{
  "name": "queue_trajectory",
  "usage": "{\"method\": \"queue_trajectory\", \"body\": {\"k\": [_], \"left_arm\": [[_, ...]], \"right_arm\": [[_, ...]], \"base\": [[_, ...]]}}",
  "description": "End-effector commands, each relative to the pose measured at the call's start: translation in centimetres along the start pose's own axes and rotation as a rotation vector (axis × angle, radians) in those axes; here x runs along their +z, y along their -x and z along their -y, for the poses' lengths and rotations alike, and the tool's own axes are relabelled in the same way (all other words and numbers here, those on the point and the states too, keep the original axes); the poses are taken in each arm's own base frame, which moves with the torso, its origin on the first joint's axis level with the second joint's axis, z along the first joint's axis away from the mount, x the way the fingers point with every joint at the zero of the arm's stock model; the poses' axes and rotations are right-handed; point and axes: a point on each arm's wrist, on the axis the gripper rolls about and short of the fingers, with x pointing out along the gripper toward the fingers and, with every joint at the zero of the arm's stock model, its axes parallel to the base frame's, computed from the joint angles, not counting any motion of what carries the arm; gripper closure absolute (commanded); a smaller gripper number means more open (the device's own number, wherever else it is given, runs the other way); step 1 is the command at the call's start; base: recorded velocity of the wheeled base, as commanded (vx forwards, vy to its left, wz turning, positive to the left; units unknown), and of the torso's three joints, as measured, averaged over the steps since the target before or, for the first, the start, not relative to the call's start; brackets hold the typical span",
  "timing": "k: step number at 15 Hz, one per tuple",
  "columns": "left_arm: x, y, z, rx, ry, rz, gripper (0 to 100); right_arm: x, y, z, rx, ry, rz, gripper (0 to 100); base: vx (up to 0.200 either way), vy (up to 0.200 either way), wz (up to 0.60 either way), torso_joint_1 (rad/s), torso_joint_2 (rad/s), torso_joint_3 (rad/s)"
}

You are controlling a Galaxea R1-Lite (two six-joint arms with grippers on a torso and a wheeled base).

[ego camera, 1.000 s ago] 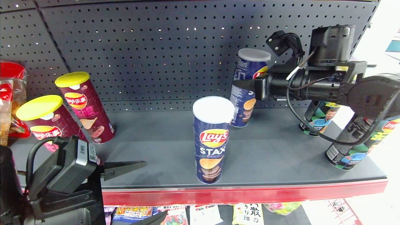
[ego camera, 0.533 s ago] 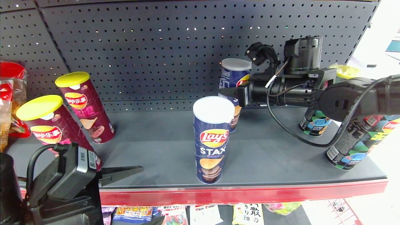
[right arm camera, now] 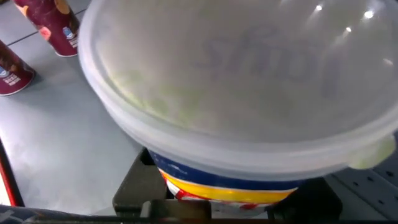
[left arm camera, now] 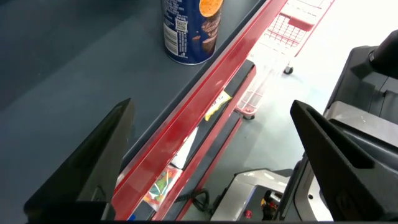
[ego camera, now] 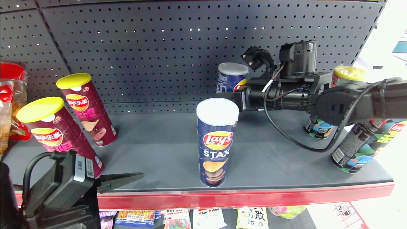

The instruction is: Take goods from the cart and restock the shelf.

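Clamped on a blue chip can, my right claw holds it upright near the perforated back panel, behind the blue can at the front; its base is hidden, so I cannot tell whether it touches the shelf. That shelf is dark grey with a red front edge, and packets lie on the level below. My left claw hangs spread apart and empty before the red edge, with a pink wire cart on the pale floor beyond. The held can is dark blue with a yellow and red emblem and a cloudy plastic lid. I count two blue cans, the second standing at the front; two maroon cans with yellow lids, one at the back and one nearer; and two green-and-black cans on the right.
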Motion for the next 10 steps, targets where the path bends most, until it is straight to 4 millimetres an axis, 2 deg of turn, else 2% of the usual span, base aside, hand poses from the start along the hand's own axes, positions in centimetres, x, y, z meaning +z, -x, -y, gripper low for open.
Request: {"method": "queue_trajectory", "body": {"k": [1, 10], "left_arm": [[0.05, 0.09, 0.03, 0.001, -0.002, 0.004, 0], [-0.01, 0.06, 0.03, 0.000, 0.002, 0.001, 0]], "right_arm": [[-0.02, -0.20, 0.06, 0.000, 0.002, 0.002, 100], [-0.29, -0.36, -0.56, 0.015, -0.002, -0.009, 100]], "base": [[0.000, 0.000, 0.00, 0.000, 0.00, 0.000], [0.000, 0.000, 0.00, 0.000, 0.00, 0.000]]}}
